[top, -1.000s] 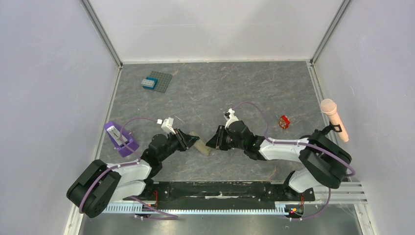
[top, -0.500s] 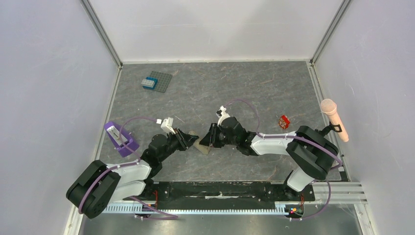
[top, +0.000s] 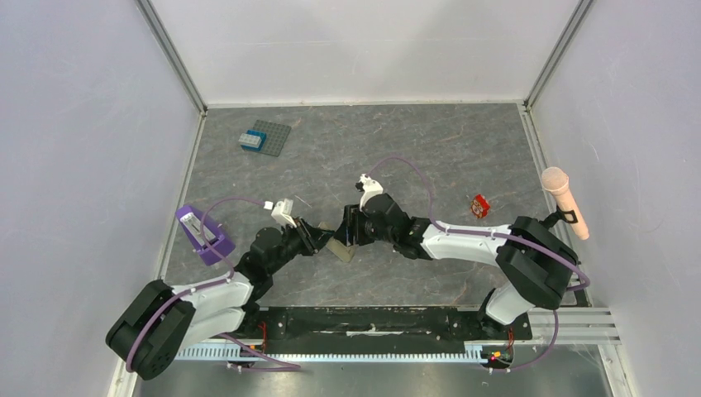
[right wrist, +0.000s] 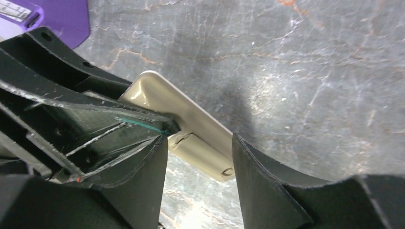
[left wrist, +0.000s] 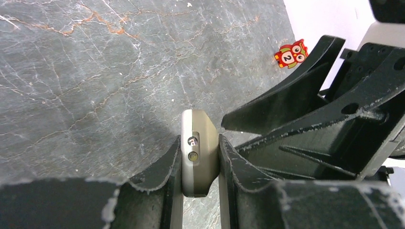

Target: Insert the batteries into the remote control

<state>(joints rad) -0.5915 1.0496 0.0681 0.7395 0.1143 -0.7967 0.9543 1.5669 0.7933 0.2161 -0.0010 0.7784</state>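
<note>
Two grippers meet at the remote control [top: 339,247], which lies at table centre toward the near edge. Left gripper [left wrist: 199,148] pinches its front and back faces. Right gripper [right wrist: 200,162] is spread, straddling its end. Purple bin [top: 204,237] at the left holds a white item [top: 191,221]. Since the earlier frames, the right gripper has advanced leftward onto the remote control.

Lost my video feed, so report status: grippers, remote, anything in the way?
Left gripper shut on remote. Right gripper open, straddling its end. Batteries not in view.

Top view: bright, even, diffuse lighting. Wrist views: soft shadows and mild glare on the worktop [right wrist: 310,71]; foreground at lower edge blurred.
</note>
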